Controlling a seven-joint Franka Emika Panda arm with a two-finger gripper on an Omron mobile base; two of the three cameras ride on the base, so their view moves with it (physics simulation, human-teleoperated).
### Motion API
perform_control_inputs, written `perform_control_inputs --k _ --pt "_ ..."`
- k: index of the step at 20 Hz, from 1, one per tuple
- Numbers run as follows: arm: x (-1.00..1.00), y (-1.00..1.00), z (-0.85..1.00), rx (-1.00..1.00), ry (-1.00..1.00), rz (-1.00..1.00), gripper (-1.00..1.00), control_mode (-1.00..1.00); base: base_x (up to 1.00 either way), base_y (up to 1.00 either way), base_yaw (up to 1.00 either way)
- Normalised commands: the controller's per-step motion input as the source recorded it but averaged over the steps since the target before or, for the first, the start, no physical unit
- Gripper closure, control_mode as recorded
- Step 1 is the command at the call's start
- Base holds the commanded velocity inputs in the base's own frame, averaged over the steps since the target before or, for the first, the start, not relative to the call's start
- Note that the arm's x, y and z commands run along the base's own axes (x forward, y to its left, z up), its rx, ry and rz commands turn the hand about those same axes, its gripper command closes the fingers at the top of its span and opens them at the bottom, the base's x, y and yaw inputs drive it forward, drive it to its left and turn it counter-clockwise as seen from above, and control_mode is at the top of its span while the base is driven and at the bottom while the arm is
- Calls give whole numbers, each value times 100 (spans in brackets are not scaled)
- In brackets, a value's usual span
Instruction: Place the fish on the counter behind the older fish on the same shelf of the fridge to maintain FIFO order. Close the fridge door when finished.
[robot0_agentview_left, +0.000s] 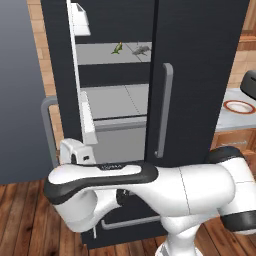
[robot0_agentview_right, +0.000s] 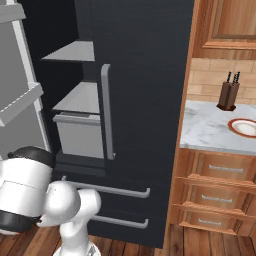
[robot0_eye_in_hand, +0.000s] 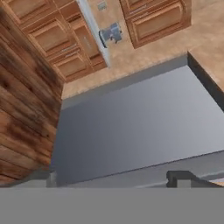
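Already on the shelf, upper centre of the left base view: fish just left of the older fish, near but apart. Hard to tell which sits deeper. Fridge left door hanging open at the frame's left, right door shut with its grey handle upright. Counter at right in the right base view, carrying a plate and a knife block. Tool fingertips barely poking up at the bottom of the hand view; cannot tell whether apart or together
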Motion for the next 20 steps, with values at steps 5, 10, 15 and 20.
perform_control_inputs --k 5,10,15,20 --pt "15 100 -47 -44 0 -6 -100 -100 0 0 0" --pt "38 100 -47 -26 1 -13 -100 -100 0 0 0" --pt "24 81 -43 -11 0 -22 -100 -100 0 0 0" --pt "-19 10 -45 0 -12 -37 -100 -100 0 0 0"
